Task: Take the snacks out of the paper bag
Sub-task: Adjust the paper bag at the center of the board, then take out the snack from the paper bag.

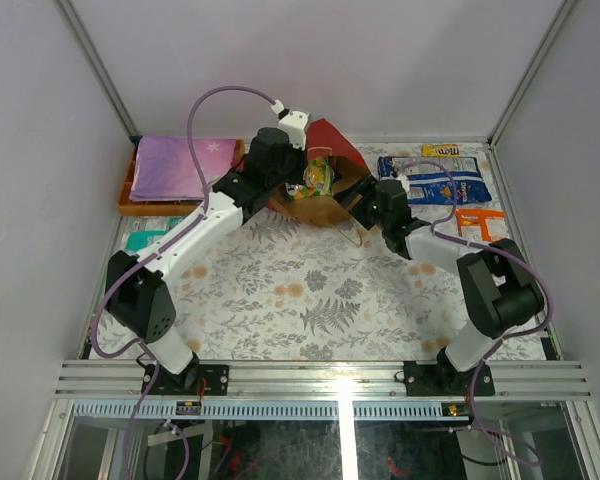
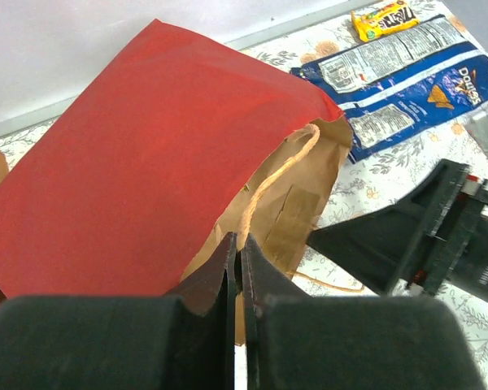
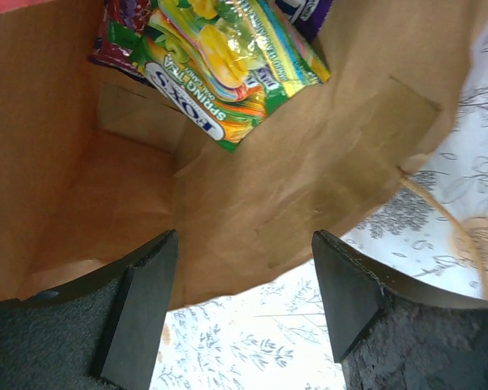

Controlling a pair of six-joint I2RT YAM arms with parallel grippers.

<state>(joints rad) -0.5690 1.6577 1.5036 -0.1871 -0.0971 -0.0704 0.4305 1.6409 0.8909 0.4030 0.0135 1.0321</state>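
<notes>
Snacks (image 3: 220, 65) at top of right wrist's view (right gripper (image 3: 244, 237) spread); left gripper (image 2: 238, 248) pinches paper bag (image 2: 130, 162).

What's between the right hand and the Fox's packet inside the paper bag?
Nothing visible. The right hand is open at the mouth of the paper bag, and the green-yellow Fox's packet lies deeper inside, with only bare brown lining between them. The left hand is shut on the bag's cord handle, off that path.

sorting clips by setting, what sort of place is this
Most likely a robotics lab work cell: white panels in an aluminium frame, two robot arms bolted to the near rail, and a floral cloth staged with a paper bag.
</notes>
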